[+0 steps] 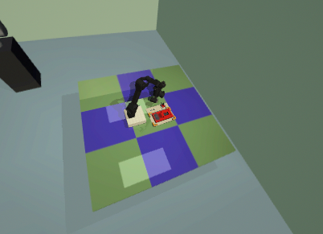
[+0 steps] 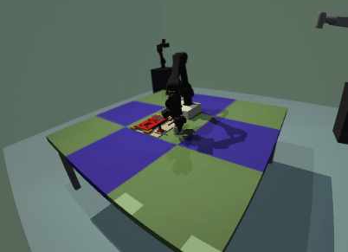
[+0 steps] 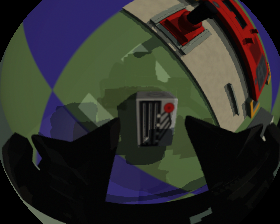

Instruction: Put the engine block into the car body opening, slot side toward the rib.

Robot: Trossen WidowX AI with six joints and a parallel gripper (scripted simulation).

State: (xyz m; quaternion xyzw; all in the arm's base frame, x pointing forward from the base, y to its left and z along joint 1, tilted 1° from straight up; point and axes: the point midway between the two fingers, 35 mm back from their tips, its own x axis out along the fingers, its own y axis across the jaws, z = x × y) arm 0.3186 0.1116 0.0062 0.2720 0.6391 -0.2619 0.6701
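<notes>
The engine block [image 3: 157, 125] [image 2: 177, 131] is a small grey block on the table beside the car board. In the wrist view its face shows dark parallel slots and a red round spot. My gripper [image 3: 153, 120] [image 2: 178, 126] [image 1: 154, 100] is partly open, pointing down, with a fingertip on each side of the block and gaps showing between them. The red car body [image 3: 258, 72] [image 1: 160, 117] [image 2: 149, 123] lies on a beige board to the right in the wrist view. The opening and its rib cannot be made out clearly.
The beige board [image 3: 206, 67] runs close to the right of the block. A red piece with a black lever [image 3: 177, 27] stands up on its near side. The arm's white base block [image 1: 138, 119] [image 2: 193, 111] sits next to the board.
</notes>
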